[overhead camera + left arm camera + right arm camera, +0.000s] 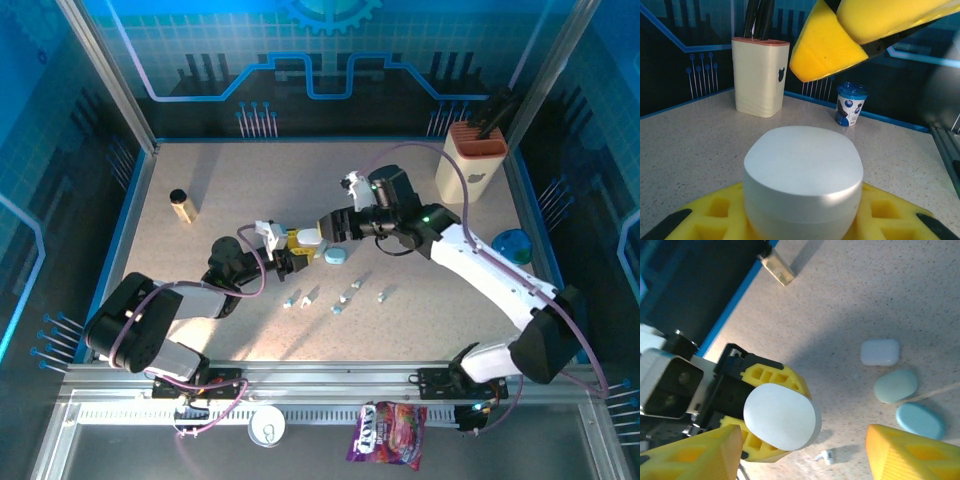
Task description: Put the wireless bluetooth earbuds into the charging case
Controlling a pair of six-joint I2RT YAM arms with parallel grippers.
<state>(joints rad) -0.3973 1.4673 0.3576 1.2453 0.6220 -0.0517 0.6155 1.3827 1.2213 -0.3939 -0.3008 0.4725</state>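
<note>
My left gripper (297, 250) is clamped on the closed white case (780, 422). The right gripper (335, 228) sits just beside it, jaws wide and empty. The earbuds (345, 297) lie loose near the case. I'd catch the lid (802, 155) at its seam gently, keeping the left grip firm.

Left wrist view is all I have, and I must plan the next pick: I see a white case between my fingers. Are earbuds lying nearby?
Observer: Yes, several earbuds lie loose on the table, on the near side of your left gripper.
Operator: Other cases?
Observer: Three lie on the table: a white one, a pale green one and a light blue one.
Operator: The yellow thing above?
Observer: The right gripper, open, above and beside your white case.
</note>
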